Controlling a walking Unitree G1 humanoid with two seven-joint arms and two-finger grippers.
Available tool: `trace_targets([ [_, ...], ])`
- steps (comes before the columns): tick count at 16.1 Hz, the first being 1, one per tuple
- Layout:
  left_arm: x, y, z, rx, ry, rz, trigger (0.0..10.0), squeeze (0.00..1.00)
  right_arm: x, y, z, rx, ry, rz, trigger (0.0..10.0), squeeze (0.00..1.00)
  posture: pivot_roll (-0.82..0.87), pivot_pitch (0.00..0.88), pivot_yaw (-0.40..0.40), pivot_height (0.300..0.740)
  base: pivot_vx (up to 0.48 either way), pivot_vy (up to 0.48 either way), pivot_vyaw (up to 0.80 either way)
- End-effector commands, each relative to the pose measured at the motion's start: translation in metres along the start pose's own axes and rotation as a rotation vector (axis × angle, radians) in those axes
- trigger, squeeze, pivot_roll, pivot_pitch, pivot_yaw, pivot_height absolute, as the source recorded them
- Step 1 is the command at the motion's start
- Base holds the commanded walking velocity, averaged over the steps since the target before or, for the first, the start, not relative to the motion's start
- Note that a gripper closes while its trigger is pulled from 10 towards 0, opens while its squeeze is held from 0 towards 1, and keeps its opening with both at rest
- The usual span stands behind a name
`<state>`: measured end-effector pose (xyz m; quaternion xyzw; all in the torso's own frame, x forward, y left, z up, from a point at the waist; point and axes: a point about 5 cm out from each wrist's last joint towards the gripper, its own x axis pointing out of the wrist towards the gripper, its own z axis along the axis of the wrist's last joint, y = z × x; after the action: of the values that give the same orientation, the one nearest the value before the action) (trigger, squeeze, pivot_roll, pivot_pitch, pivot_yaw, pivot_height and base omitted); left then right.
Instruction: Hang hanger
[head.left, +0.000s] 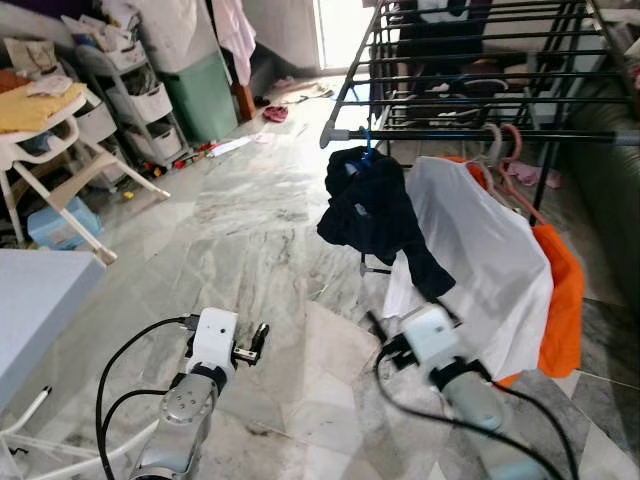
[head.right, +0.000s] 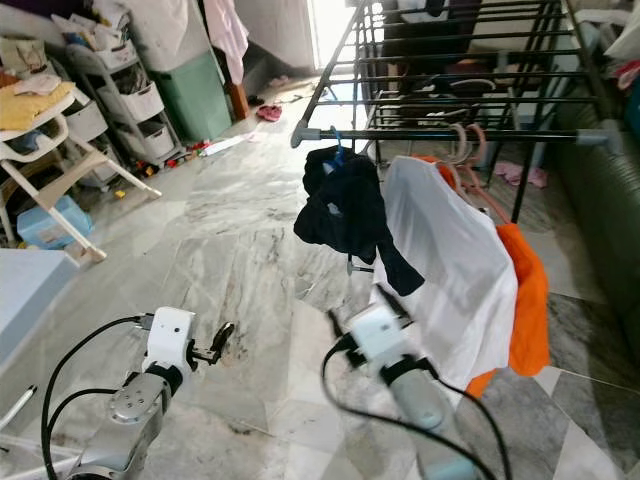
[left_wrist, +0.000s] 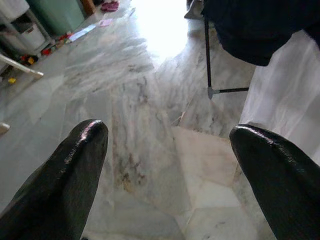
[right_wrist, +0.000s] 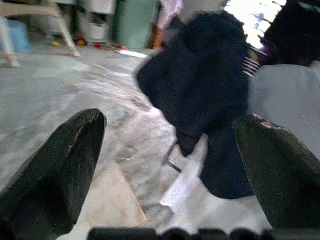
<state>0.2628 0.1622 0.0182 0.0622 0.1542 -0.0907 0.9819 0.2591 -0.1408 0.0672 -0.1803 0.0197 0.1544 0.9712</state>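
Garments on hangers lie ahead and right, nearest the right tool.

Left tool (head.left: 258, 343) is spread and empty over marble floor (head.left: 250, 240); right tool (right_wrist: 170, 165), spread and empty, faces the dark garment (head.left: 375, 215) hung from the drying rack's rail (head.left: 480, 134), running left-right.
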Motion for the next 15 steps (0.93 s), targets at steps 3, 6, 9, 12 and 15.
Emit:
trace_targets([
  [3,-0.01,0.011,-0.023,0.007,0.058,0.055,10.0,0.0,-0.001,0.001,-0.009,0.05,0.043,-0.036,10.0,0.0,-0.19,0.0,0.142,0.74,0.0,0.0,0.0],
  [6,-0.011,0.01,-0.027,-0.014,0.056,0.11,10.0,0.0,-0.005,0.009,-0.016,0.077,0.071,-0.009,10.0,0.0,-0.16,0.0,0.07,0.74,0.0,0.0,0.0],
  [9,-0.013,0.009,-0.027,-0.051,0.036,0.17,10.0,0.0,0.006,0.014,-0.013,0.041,0.061,0.084,10.0,0.0,-0.1,0.0,-0.011,0.74,0.0,0.0,0.0],
  [12,-0.021,0.009,-0.036,-0.067,0.048,0.23,10.0,0.0,0.019,0.01,-0.011,0.005,0.066,0.128,10.0,0.0,-0.05,0.0,-0.111,0.74,0.0,0.0,0.0],
  [15,-0.018,0.008,-0.035,-0.038,0.041,0.235,10.0,0.0,0.024,0.009,-0.012,-0.025,0.084,0.166,10.0,0.0,-0.03,0.0,-0.157,0.74,0.0,0.0,0.0],
])
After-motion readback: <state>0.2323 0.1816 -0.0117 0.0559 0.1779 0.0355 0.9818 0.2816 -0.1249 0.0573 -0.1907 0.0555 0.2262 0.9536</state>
